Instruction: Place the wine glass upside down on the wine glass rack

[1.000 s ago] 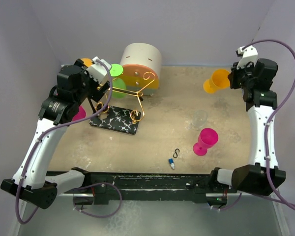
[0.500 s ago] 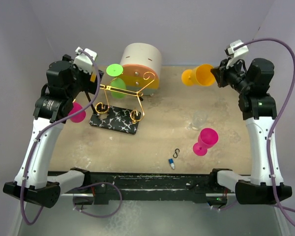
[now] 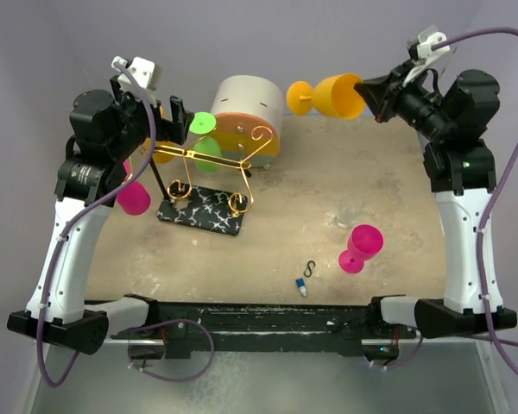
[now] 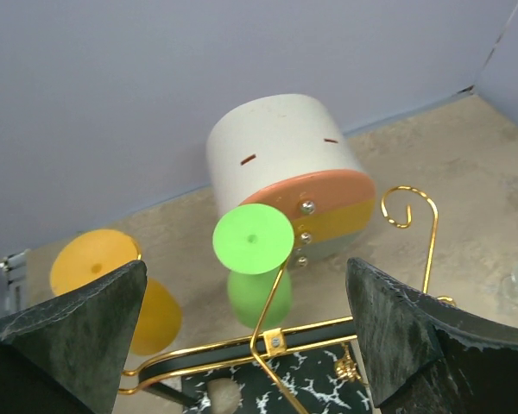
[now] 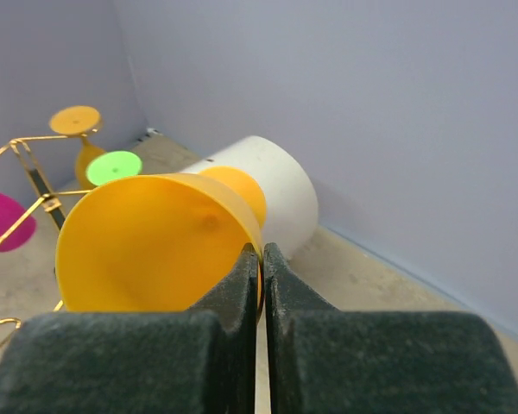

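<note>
Over the far right of the worktop (image 3: 311, 190): the orange plastic wine glass (image 3: 332, 95) hung well above the surface on its side, with its foot pointing left toward the round cream drawer box (image 3: 246, 103).
Right pincer (image 3: 369, 93): pinched narrow on the bowl's rim, one finger inside and one outside.
Left pincer (image 4: 246, 285): spread wide and empty, hovering just beside the rack.
Rack: the gold wire stand on a black marble-veined base (image 3: 200, 210) stood at the left, well apart from the held glass.
Already hung: a green plastic glass (image 3: 205, 138) and a second orange glass (image 4: 95, 267) hung foot-up, and a pink glass (image 3: 134, 197) sat under the left arm.
Free place: the curled hook arm (image 3: 259, 134) nearest the box looked unoccupied.
Handling: probably light, stiff plastic, smooth rather than fragile, so slipping seemed likelier than breaking.
Hold: the rim grip left stem and foot clear, which suited sliding the stem between the wires.
Risk: a thin rim pinch could let the glass swing, and the light rack could be nudged.
</note>
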Motion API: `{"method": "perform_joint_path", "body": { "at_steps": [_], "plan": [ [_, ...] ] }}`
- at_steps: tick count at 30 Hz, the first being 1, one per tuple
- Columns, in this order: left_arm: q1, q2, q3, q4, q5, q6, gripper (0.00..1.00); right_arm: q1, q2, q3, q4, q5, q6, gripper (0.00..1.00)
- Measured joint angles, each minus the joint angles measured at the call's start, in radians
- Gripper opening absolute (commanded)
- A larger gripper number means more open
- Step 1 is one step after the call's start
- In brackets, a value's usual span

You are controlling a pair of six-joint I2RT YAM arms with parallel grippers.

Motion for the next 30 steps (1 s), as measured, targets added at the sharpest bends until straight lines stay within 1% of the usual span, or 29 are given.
{"method": "perform_joint_path", "body": {
  "at_steps": [6, 12, 19, 22, 30],
  "plan": [
    [0.000, 0.001, 0.000, 0.044, 0.044, -0.101, 0.99, 0.122, 0.068, 0.072, 0.005, -0.002, 0.034, 0.00],
    [0.000, -0.013, -0.003, 0.023, 0.120, -0.201, 1.00, 0.232, 0.143, 0.154, 0.000, -0.003, 0.054, 0.00],
    [0.000, -0.030, -0.003, -0.004, 0.207, -0.273, 0.96, 0.336, 0.223, 0.251, -0.018, 0.002, 0.060, 0.00],
    [0.000, -0.016, -0.003, -0.019, 0.245, -0.301, 0.92, 0.369, 0.237, 0.262, -0.022, 0.004, 0.059, 0.00],
    [0.000, 0.015, -0.005, -0.007, 0.328, -0.388, 0.76, 0.415, 0.247, 0.285, -0.032, 0.004, 0.048, 0.00]
  ]
}}
